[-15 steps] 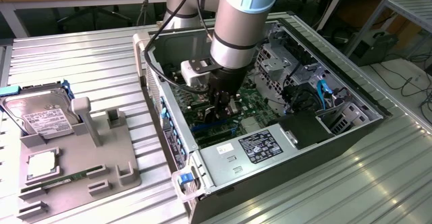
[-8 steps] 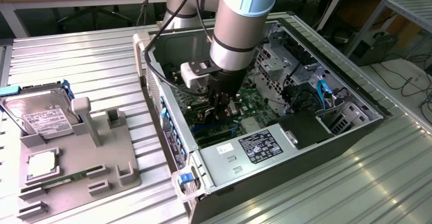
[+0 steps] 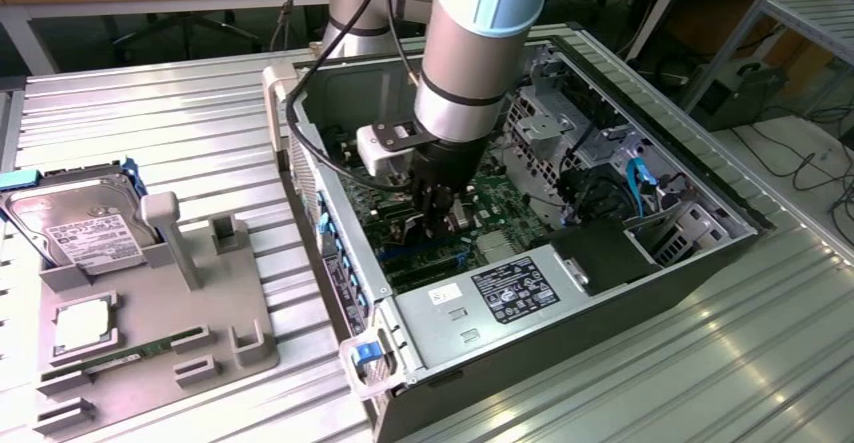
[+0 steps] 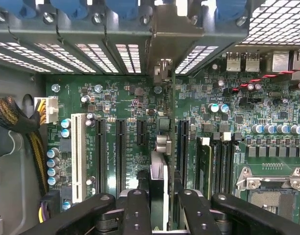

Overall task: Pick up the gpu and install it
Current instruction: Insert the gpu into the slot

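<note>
A ribbed metal table (image 3: 174, 113) carries an open computer case (image 3: 534, 363) toward the exterior view's right and, well apart at the left, a grey parts holder (image 3: 160, 353) with a hard drive (image 3: 80, 228) and a memory stick (image 3: 127, 355).

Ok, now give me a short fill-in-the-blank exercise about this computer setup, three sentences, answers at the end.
1. The gripper is shut on the gpu, holding it edge-on over the green ____.
2. The hard drive stands to the exterior view's ____ of the computer case.
3. The memory stick lies on the gray ____.

Missing words: motherboard; left; tray.
</note>
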Controlling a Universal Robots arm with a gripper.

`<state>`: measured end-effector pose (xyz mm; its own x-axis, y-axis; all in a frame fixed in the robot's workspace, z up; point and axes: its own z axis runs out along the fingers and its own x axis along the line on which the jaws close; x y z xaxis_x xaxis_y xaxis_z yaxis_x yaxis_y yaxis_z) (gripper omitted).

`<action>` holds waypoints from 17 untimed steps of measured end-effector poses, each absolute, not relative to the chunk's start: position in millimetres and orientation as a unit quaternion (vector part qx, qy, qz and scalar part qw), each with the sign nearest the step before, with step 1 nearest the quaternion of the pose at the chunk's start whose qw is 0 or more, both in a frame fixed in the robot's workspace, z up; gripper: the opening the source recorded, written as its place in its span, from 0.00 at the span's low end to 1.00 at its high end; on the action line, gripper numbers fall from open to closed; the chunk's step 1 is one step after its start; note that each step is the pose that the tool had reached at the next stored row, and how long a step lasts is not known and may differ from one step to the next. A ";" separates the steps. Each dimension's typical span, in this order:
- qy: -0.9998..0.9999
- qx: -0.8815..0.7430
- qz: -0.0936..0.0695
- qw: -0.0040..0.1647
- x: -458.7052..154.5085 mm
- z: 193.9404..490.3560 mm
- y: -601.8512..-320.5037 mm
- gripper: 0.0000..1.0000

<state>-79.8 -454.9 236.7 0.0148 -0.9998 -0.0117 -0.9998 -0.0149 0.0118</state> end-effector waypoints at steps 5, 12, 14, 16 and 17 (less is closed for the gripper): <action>-0.702 0.712 -0.008 0.000 -79.8 232.9 -454.9 0.27; -0.702 0.712 -0.008 0.000 -80.3 225.0 -454.9 0.27; -0.702 0.712 -0.008 0.000 -80.2 225.0 -454.9 0.27; -0.702 0.712 -0.008 0.000 -80.2 224.9 -454.9 0.27; -0.702 0.712 -0.008 0.000 -80.2 224.9 -454.9 0.27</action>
